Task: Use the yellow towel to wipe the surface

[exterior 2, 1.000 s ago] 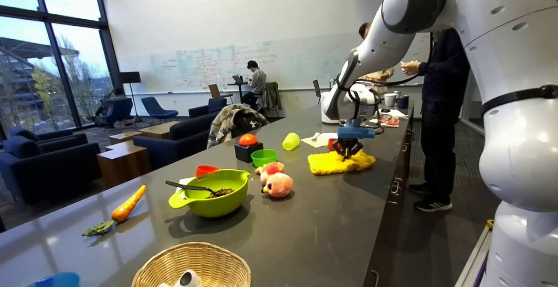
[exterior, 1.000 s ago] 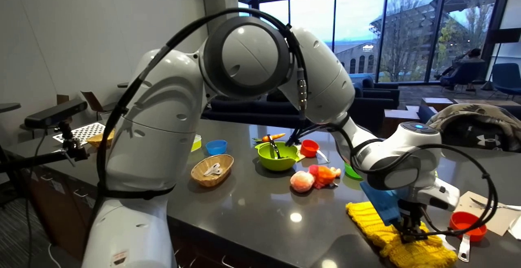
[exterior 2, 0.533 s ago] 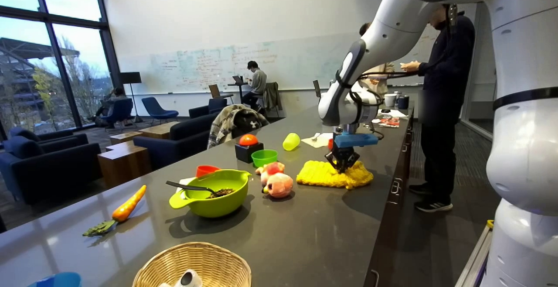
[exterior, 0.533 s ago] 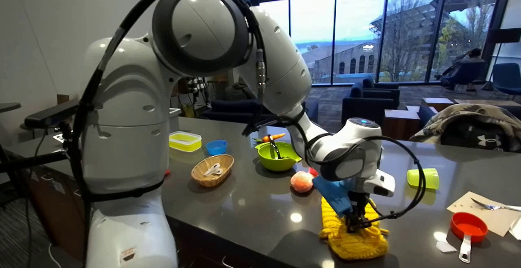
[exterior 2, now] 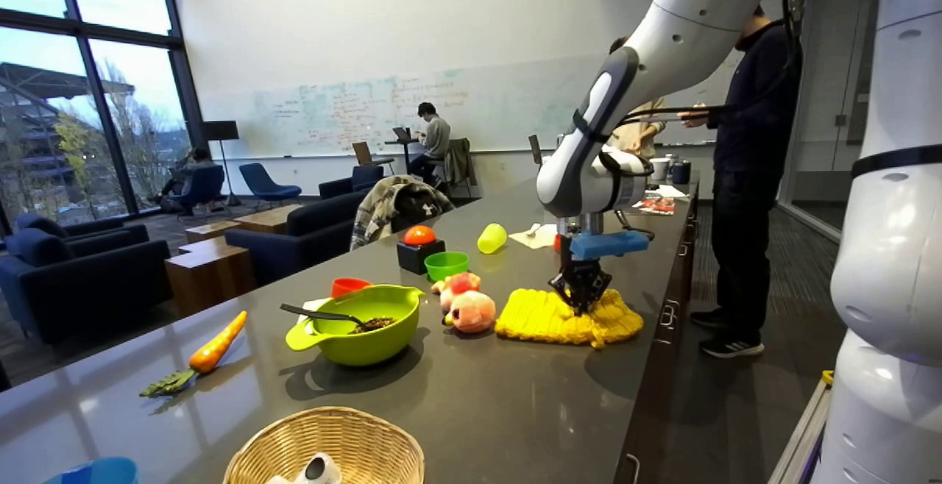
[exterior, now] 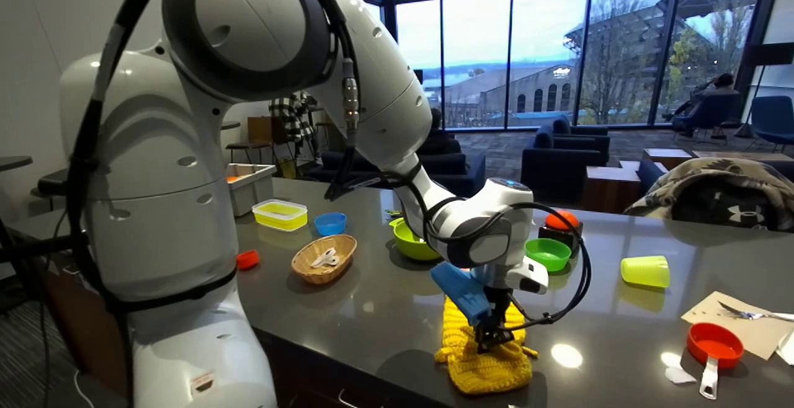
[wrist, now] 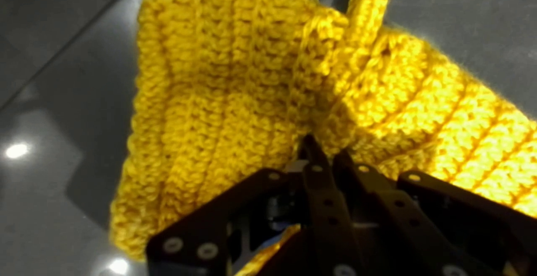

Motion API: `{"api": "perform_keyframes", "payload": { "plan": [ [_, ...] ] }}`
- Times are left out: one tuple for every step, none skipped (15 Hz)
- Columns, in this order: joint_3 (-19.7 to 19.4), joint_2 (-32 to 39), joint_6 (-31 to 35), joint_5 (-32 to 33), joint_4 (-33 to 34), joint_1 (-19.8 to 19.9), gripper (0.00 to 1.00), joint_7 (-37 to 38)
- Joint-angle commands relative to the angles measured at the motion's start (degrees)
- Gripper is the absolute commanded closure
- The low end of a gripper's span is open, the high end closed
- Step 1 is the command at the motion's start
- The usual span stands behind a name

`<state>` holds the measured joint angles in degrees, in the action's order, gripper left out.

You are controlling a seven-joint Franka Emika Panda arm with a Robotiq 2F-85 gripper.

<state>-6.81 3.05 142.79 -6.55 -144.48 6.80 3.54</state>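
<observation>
The gripper is clenched on a small fold of the yellow knitted towel, flat on the counter, and that slim pinch is the worry: drag it hard and it might slip out or bunch. Watch the plush toy, just beside one end; a sweep that way could shove it along! Long axis across the counter, one end pointing at the plush toy, the other near the edge.
</observation>
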Motion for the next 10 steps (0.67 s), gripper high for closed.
{"api": "perform_keyframes", "payload": {
  "plan": [
    [0.0, -0.05, -0.17, 0.05, 0.05, 0.05, 0.93, -0.08],
    [-0.01, -0.06, -0.18, 0.05, 0.05, 0.06, 0.93, -0.24],
    [-0.01, -0.06, -0.18, 0.05, 0.04, 0.06, 0.93, -0.35],
    [-0.01, -0.06, -0.19, 0.05, 0.04, 0.06, 0.93, -0.4],
    [-0.01, -0.07, -0.2, 0.05, 0.04, 0.06, 0.93, -0.44],
    [-0.01, -0.07, -0.2, 0.05, 0.04, 0.06, 0.93, -0.46],
    [-0.01, -0.2, 0.17, 0.45, -0.14, 0.03, 0.68, -0.61],
    [-0.02, -0.34, -0.02, 0.76, -0.15, 0.01, 0.68, -0.43],
    [-0.04, -0.54, -0.03, 0.73, -0.18, 0.02, 0.64, -0.37],
    [-0.05, -0.89, -0.27, 0.71, -0.27, 0.04, 0.57, -0.44]
  ]
}}
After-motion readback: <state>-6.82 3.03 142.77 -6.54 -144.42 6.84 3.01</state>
